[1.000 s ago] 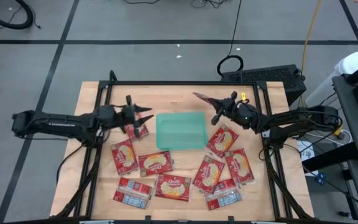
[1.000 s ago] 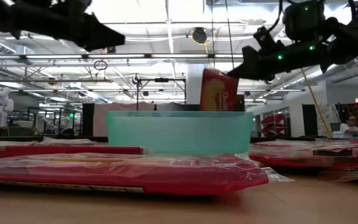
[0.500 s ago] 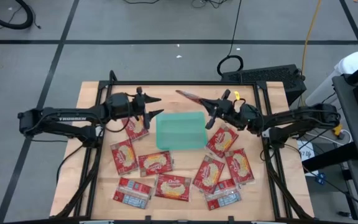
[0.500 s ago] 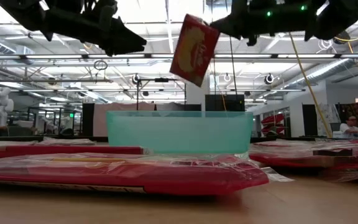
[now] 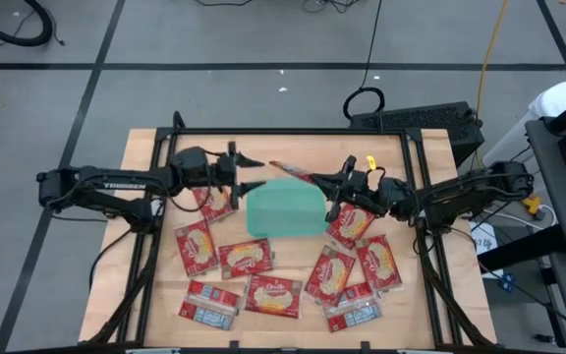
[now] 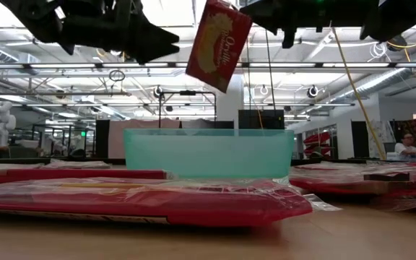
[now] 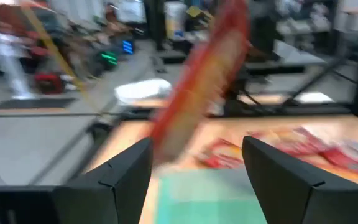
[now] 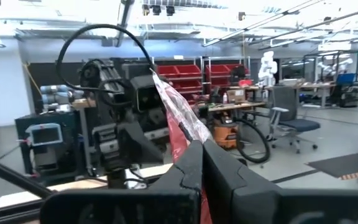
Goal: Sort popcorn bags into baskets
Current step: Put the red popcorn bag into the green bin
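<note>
My right gripper (image 5: 330, 187) is shut on a red popcorn bag (image 5: 293, 172), held high above the far part of the teal tray (image 5: 285, 208); in the low view the bag (image 6: 219, 43) hangs tilted over the tray (image 6: 208, 153). My left gripper (image 5: 260, 174) is open a little lower, just left of the bag's free end. In the left wrist view its fingers (image 7: 126, 171) stand apart with the bag (image 7: 204, 81) beyond them, not touching. Several more red bags (image 5: 247, 258) lie flat on the table around the tray. My right gripper pinches one end of the bag (image 8: 188, 134) between its two shut fingers, coming level from the table's right. The bag reaches past the fingertips toward the table's left, on edge and tilted, its cream-yellow face (image 6: 221, 47) toward the near side, lifted clear of the tray.
Bags lie left of the tray (image 5: 214, 204), along the near side (image 5: 273, 295) and in a cluster at the right (image 5: 362, 261). The black frame rails (image 5: 155, 226) run along the table's sides. Bare wood (image 5: 283, 146) lies behind the tray.
My right gripper has risen and gone toward the table's left with the bag, which has come up from behind the tray to well above it and tipped over. My left gripper has gone toward the table's right, up to the bag's free end, staying open.
</note>
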`<action>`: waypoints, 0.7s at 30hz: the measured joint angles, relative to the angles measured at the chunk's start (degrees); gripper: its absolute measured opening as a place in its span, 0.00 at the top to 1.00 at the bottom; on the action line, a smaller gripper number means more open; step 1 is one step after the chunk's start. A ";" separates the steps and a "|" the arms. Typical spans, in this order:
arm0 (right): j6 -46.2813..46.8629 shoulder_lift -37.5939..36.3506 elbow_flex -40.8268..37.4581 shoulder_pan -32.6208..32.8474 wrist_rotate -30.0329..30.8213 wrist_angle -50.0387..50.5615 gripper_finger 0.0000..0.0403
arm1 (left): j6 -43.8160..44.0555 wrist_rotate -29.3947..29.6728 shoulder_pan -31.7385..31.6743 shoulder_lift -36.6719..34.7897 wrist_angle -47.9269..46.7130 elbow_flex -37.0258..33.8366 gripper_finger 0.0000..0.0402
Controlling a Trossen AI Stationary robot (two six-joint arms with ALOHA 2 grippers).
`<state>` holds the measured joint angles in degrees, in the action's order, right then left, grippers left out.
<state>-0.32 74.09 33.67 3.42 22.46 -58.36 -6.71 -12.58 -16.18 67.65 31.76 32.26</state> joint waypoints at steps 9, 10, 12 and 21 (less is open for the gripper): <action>4.33 4.50 0.00 0.83 -0.05 -1.76 1.00 | -0.72 2.13 1.21 8.62 9.88 -0.02 0.35; 4.42 4.75 0.00 0.83 -0.05 -1.87 1.00 | -1.14 2.12 1.22 9.22 10.41 -0.03 0.36; 4.44 4.95 0.00 0.83 -0.05 -1.80 1.00 | -2.19 1.80 1.26 10.56 11.48 -0.02 0.38; 6.00 8.46 0.02 0.41 -0.14 -4.50 1.00 | -7.75 -1.17 1.21 16.55 14.26 -0.02 0.65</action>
<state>5.67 82.55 33.69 3.83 22.33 -62.86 -14.46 -13.75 -14.97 84.20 46.02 32.25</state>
